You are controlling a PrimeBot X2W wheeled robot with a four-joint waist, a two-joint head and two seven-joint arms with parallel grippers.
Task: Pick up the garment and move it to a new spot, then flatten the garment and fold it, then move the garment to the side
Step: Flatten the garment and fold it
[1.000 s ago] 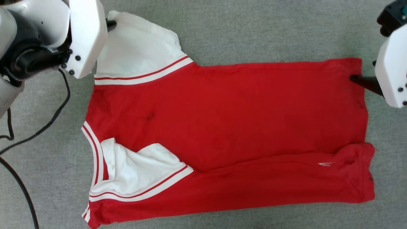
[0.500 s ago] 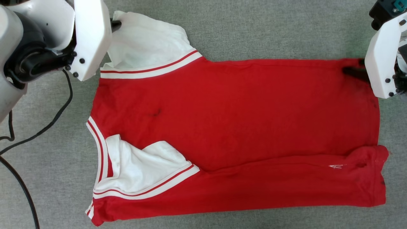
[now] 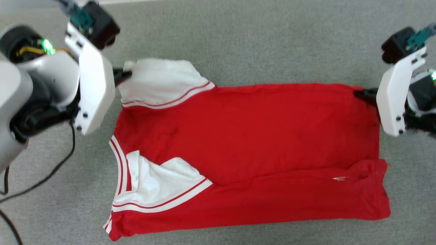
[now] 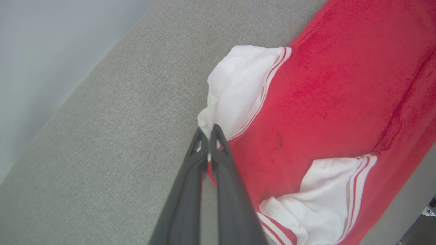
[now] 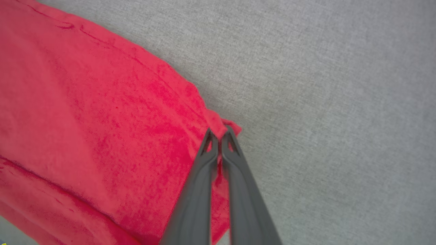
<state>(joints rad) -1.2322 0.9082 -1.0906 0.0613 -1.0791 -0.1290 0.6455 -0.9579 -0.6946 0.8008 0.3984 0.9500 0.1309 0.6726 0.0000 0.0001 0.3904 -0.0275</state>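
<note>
Red hem (image 5: 190, 92) of the T-shirt (image 3: 245, 136) is now clamped in the right pincer (image 5: 219, 133) — wide a second ago — with the left pincer (image 4: 208, 132) pinching the white sleeve (image 3: 160, 80), so folding can likely begin.

finger bases: left end effector (image 4: 208, 130) cut off by the wrist view's bottom edge
cloth extent: garment (image 5: 102, 119) left of right end effector (image 5: 219, 131) runs past the frame edge
hem detail: white mark (image 3: 339, 178) too small to read
</note>
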